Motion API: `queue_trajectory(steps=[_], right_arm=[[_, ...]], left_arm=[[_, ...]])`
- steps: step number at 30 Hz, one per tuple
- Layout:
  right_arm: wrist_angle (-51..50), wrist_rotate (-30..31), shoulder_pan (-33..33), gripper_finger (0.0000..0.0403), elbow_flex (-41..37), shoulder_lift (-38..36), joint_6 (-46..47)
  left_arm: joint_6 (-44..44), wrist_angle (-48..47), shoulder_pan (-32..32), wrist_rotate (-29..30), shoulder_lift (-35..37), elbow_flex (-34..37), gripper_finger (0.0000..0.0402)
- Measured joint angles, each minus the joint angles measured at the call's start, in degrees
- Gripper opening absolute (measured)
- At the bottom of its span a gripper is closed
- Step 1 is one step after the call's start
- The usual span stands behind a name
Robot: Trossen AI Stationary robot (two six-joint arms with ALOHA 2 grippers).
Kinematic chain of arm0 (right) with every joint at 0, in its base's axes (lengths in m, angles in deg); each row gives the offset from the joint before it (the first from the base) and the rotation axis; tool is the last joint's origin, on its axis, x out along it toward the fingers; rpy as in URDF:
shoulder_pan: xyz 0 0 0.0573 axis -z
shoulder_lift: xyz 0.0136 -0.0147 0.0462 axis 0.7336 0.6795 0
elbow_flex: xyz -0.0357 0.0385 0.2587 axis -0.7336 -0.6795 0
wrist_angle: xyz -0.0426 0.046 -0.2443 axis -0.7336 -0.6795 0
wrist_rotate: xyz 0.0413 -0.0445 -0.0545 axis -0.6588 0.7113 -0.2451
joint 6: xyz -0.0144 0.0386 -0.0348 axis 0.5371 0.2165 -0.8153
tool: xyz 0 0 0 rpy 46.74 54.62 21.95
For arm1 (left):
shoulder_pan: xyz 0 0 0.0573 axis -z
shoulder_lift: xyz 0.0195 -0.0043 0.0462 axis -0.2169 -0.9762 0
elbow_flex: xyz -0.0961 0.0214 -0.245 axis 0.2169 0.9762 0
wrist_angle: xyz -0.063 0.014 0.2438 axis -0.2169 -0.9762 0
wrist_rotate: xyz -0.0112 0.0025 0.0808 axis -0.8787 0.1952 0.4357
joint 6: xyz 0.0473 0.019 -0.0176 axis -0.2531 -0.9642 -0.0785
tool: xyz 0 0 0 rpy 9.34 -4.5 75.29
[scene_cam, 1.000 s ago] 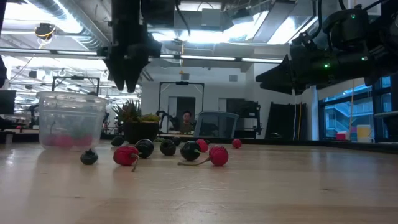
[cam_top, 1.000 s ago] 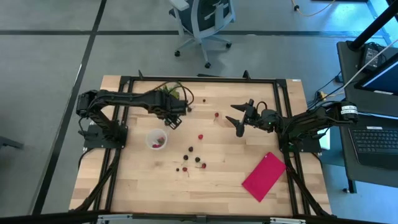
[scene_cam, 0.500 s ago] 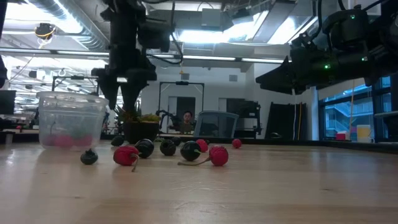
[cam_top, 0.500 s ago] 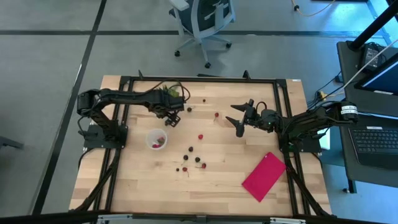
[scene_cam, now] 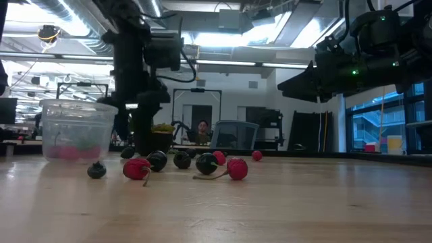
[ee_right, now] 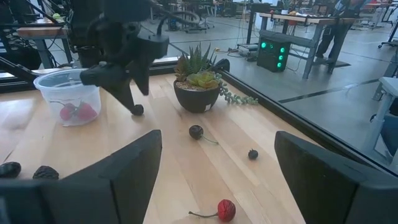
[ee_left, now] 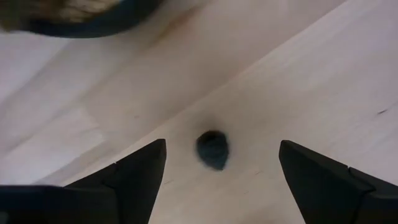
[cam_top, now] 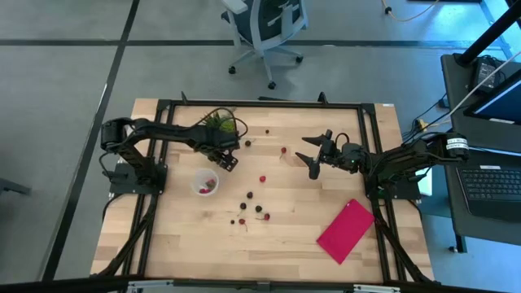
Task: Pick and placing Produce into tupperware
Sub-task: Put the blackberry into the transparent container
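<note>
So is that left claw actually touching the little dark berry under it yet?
Apart. In the left wrist view the dark berry lies on the table between the left gripper's open fingers, with bare wood showing on both sides of it.

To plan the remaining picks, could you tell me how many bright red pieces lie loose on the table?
4 red pieces: one toward the far edge, one in the middle, two in the near cluster. Others may be hidden.

Approach to the dark berry [ee_left: 212, 150]
It is flanked closely by the potted plant [cam_top: 218, 124] and the tupperware [cam_top: 204, 182]; bare wood lies elsewhere around it.
</note>
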Motion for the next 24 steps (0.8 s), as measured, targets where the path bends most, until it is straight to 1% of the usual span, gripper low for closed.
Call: queue_trajectory(steps=[2,8,12,24], right_arm=[[0.02,0.02,0.01,0.0314,0.00,0.00,0.05],[0.04,0.02,0.00,0.0314,0.00,0.00,0.07],[0.13,-0.01,0.02,0.0314,0.00,0.00,0.07],[0.20,0.00,0.00,0.0314,0.00,0.00,0.00]], left_arm=[[0.02,1.31,-0.13,-0.81,0.00,1.43,0.0298],[0.44,1.90,-0.14,-0.33,0.00,3.73,0.0285],[0.44,6.69,-0.34,-0.17,0.00,5.32,0.0277],[0.44,8.26,-3.23,-0.06,0.00,8.18,0.0248]])
